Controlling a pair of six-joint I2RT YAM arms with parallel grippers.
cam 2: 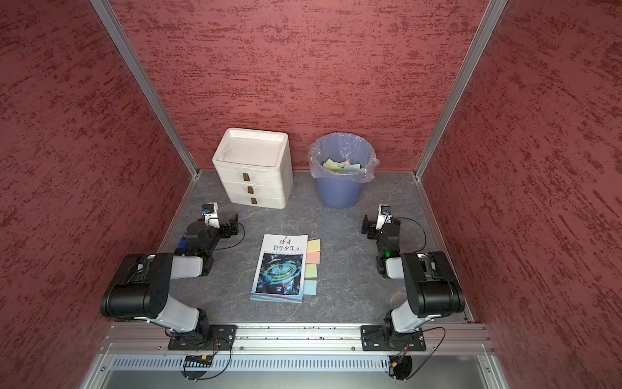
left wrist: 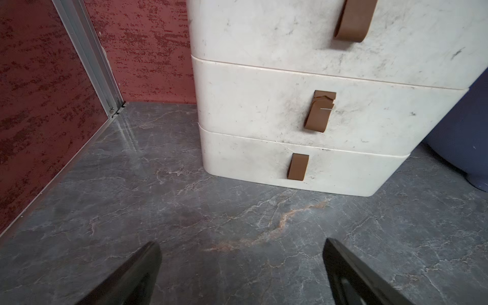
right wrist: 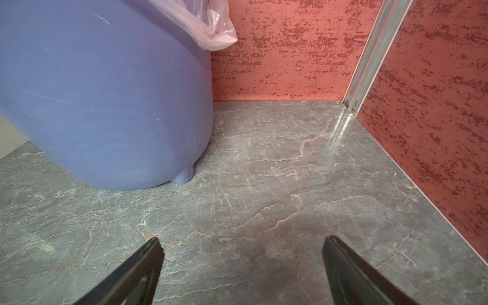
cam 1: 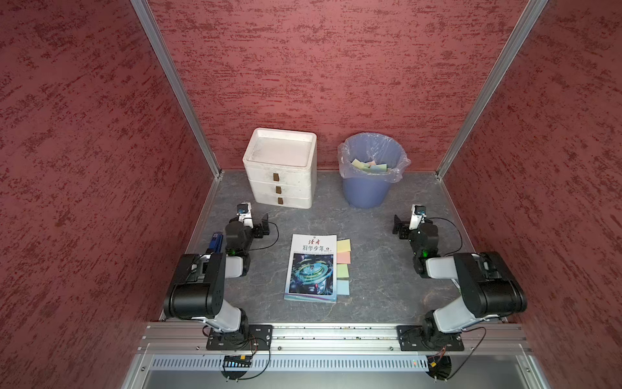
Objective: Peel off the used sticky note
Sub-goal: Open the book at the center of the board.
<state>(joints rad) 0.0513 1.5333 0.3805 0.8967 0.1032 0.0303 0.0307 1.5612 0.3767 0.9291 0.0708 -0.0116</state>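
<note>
Grey marble counter [cam 1: 380, 279]: magazine [cam 1: 311, 266] lies mid-frame with four sticky notes [cam 1: 343, 257] poking out of its right edge. Left fingers [left wrist: 126, 277] and right fingers [right wrist: 126, 277] are spread wide, empty, parked well apart from it. Looks unstarted; next move probably needs one side pinning the magazine, the other pinching a note's free edge.

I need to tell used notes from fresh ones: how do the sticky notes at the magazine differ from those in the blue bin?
The magazine notes lie flat in a neat column along one edge of the magazine; the bin notes lie jumbled and tilted inside the blue bin. The magazine notes are four, side by side; the bin notes overlap and cannot be counted. Both sets have similar pastel colours.
</note>
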